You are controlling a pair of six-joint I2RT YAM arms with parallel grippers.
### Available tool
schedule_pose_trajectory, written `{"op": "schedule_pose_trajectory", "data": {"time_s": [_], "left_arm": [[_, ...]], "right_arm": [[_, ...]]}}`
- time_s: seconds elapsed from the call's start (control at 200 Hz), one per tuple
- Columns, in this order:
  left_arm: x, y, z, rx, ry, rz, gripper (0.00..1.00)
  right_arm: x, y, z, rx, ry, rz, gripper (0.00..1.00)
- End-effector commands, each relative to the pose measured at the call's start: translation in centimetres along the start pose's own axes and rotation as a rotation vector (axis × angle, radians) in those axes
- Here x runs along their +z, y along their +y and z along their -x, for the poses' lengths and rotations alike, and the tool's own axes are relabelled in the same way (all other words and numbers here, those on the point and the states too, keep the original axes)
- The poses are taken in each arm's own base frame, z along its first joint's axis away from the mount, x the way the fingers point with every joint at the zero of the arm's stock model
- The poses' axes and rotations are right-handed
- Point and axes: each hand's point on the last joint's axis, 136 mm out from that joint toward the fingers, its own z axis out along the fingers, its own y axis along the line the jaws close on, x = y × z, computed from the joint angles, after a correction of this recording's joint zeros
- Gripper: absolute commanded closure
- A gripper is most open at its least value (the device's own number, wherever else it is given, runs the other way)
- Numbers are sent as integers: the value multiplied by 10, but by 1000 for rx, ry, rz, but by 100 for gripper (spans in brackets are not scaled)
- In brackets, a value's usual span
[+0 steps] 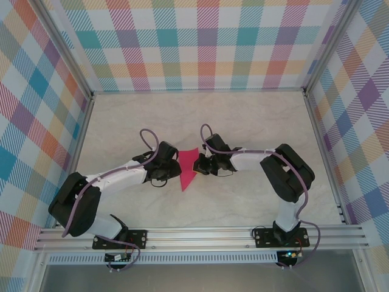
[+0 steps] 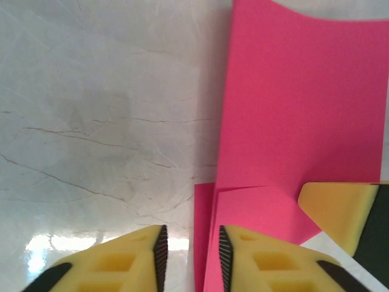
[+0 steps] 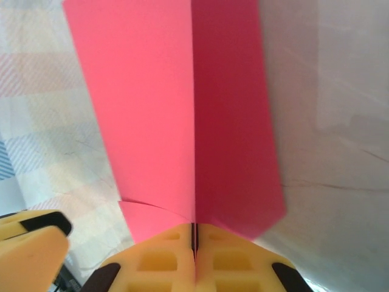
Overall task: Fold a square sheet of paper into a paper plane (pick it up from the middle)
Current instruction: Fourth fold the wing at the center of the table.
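Observation:
The pink-red sheet of paper (image 1: 188, 165) is folded into a pointed shape and is held up off the table between the two arms, tip toward the near edge. My right gripper (image 1: 199, 165) is shut on its central crease. In the right wrist view the right gripper (image 3: 194, 230) has the paper (image 3: 152, 121) spreading as two flaps either side of the jaws. My left gripper (image 2: 191, 237) is open. An edge of the paper (image 2: 304, 121) hangs in the gap near the right finger (image 2: 255, 261), and the left finger is clear of it.
The white marble table (image 1: 243, 121) is enclosed by plaid walls (image 1: 200, 42) at the back and on both sides. An aluminium rail (image 1: 200, 234) runs along the near edge by the arm bases. The right gripper's yellow finger (image 2: 340, 213) shows close beside my left gripper.

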Motion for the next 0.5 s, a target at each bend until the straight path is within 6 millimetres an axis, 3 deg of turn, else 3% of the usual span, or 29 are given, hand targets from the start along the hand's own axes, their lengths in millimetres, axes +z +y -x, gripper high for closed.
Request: {"op": "schedule_pose_trajectory", "data": {"time_s": [0.0, 0.19, 0.38, 0.495], "left_arm": [[-9, 5, 0, 6, -3, -9, 63], [-20, -11, 2, 47, -33, -85, 52], [-31, -20, 3, 86, -61, -123, 50], [-33, -30, 6, 106, -86, -160, 49]], "right_arm": [[-29, -3, 6, -3, -97, -70, 99], [-64, -24, 5, 79, -193, -204, 100], [-87, -14, 8, 68, -262, -206, 100], [-87, -12, 9, 82, -262, -207, 99]]}}
